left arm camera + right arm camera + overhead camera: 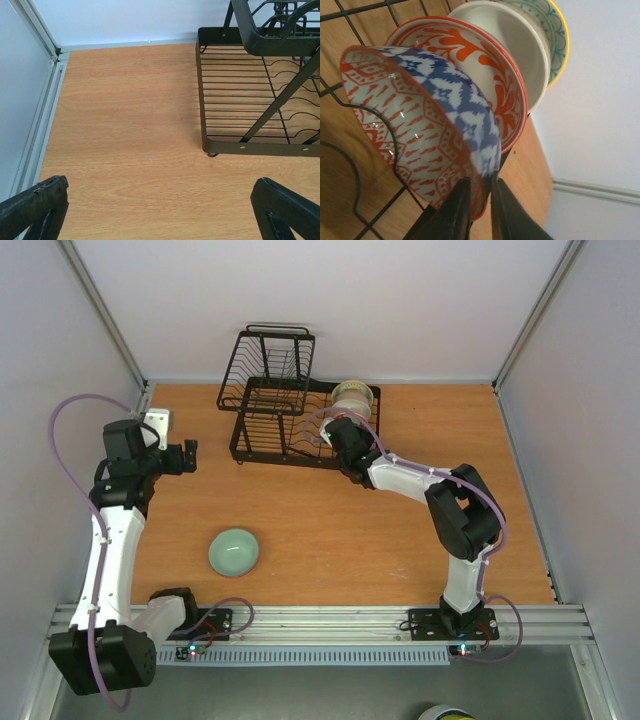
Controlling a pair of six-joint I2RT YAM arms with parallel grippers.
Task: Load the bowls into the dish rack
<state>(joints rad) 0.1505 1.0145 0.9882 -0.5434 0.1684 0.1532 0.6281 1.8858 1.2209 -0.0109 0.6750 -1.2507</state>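
Observation:
The black wire dish rack stands at the back of the table. Four bowls stand on edge at its right end. In the right wrist view they are the blue-and-red patterned bowl, the red-and-white patterned bowl, the cream bowl and the teal patterned bowl, set among the rack wires. My right gripper is shut on the blue-and-red bowl's rim; it also shows in the top view. The mint green bowl sits upright on the table near the front left. My left gripper is open and empty, left of the rack.
The left wrist view shows my left gripper over bare wood, with the rack's left end ahead on the right and the metal side rail on the left. White walls close the table on three sides.

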